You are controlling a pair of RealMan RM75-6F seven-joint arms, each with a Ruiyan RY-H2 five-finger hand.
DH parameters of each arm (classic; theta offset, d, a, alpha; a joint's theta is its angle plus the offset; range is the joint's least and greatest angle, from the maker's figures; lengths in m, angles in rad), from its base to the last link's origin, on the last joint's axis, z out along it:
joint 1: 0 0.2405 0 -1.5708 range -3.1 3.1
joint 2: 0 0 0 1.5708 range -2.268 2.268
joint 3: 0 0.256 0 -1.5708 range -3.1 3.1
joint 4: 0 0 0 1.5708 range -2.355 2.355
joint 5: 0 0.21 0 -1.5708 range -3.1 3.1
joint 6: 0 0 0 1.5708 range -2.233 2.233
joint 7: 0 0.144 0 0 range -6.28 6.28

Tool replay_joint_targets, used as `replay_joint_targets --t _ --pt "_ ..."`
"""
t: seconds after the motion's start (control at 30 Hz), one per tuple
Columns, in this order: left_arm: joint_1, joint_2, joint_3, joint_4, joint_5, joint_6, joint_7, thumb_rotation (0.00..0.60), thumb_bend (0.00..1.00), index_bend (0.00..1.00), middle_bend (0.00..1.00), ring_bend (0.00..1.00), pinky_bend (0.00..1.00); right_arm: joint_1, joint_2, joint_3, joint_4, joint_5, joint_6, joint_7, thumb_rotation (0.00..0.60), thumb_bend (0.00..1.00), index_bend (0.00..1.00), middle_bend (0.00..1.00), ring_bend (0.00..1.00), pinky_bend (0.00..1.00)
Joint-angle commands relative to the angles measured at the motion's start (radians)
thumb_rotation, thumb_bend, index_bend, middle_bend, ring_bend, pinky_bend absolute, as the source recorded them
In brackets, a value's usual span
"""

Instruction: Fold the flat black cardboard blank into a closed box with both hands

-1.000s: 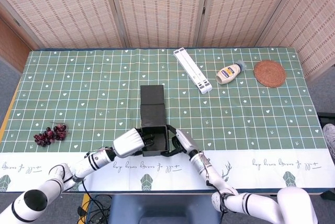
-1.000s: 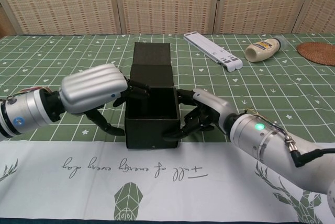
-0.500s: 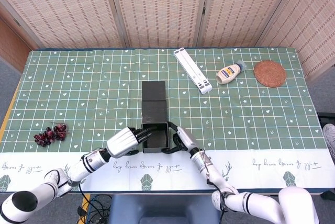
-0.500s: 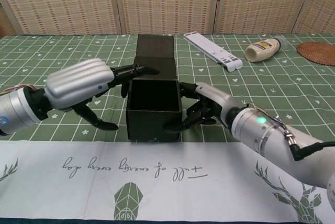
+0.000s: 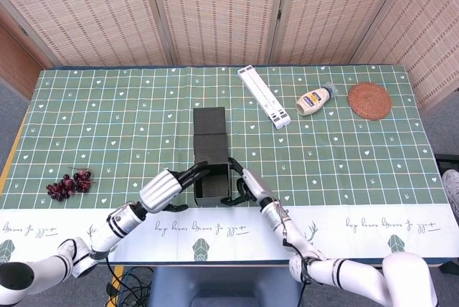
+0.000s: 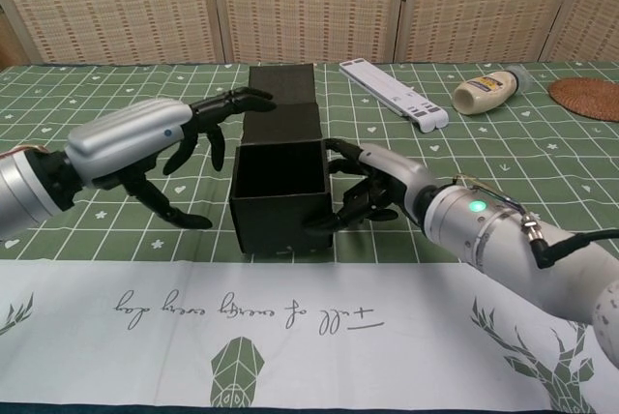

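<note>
The counter (image 5: 107,106) carries a green patterned cloth with a white near border. Near its near edge, at centre, stands the black cardboard box (image 6: 280,196), open at the top, its lid flap (image 5: 209,129) lying flat on the cloth on the far side. The left robot hand (image 6: 160,148) hovers at the box's left, fingers spread wide, holding nothing; its fingertips (image 6: 253,98) reach over the flap. The right robot hand (image 6: 372,192) grips the box's right wall, fingers curled against it. At the far right lie a white folding stand (image 5: 265,97), a round woven coaster (image 5: 369,100) and a squeeze bottle (image 5: 314,100). Grapes (image 5: 68,184) rest at the near left.
</note>
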Motion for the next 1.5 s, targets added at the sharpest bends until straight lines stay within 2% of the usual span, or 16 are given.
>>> replay_joint_targets --t 0.03,0.13,0.4,0.6,0.7,0.93,1.07,1.23,1.5 --pt "0.006 0.041 -0.017 -0.077 -0.039 -0.052 -0.044 0.6 0.06 0.0 0.0 0.43 0.72 0.0 0.007 -0.002 -0.014 0.015 -0.012 -0.006 0.6 0.12 0.0 0.11 0.73 1.0" --pt "0.007 0.068 -0.023 -0.132 -0.058 -0.084 -0.07 0.6 0.06 0.0 0.0 0.42 0.72 -0.008 0.021 -0.01 -0.043 0.026 -0.016 -0.014 0.6 0.05 0.0 0.08 0.72 1.0" --pt "0.018 0.114 -0.037 -0.229 -0.097 -0.14 -0.15 0.6 0.06 0.0 0.0 0.41 0.72 -0.044 0.095 -0.033 -0.156 0.04 0.001 -0.045 0.6 0.04 0.0 0.07 0.71 1.0" --pt "0.027 0.174 -0.051 -0.335 -0.167 -0.227 -0.225 0.6 0.06 0.0 0.0 0.39 0.72 -0.085 0.214 -0.042 -0.295 0.03 0.033 -0.062 0.6 0.04 0.0 0.06 0.7 1.0" --pt "0.037 0.198 -0.061 -0.364 -0.212 -0.27 -0.249 0.6 0.06 0.0 0.0 0.39 0.72 -0.105 0.305 -0.016 -0.386 0.012 0.061 -0.048 0.6 0.04 0.0 0.06 0.69 1.0" --pt "0.069 0.21 -0.082 -0.379 -0.301 -0.354 -0.332 0.6 0.06 0.0 0.0 0.4 0.75 -0.119 0.484 0.097 -0.529 0.019 0.129 -0.043 0.6 0.04 0.0 0.07 0.69 1.0" --pt "0.082 0.199 -0.081 -0.366 -0.31 -0.386 -0.369 0.6 0.06 0.0 0.0 0.41 0.76 -0.12 0.537 0.139 -0.558 0.056 0.149 -0.036 0.6 0.04 0.0 0.07 0.69 1.0" --pt "0.092 0.169 -0.089 -0.341 -0.311 -0.41 -0.392 0.6 0.06 0.0 0.0 0.41 0.76 -0.127 0.556 0.136 -0.571 0.056 0.168 -0.021 0.6 0.04 0.0 0.07 0.69 1.0" --pt "0.066 0.098 -0.148 -0.286 -0.358 -0.503 -0.448 0.6 0.06 0.0 0.0 0.41 0.76 -0.139 0.551 0.103 -0.566 0.028 0.191 0.012 0.6 0.04 0.0 0.07 0.69 1.0"
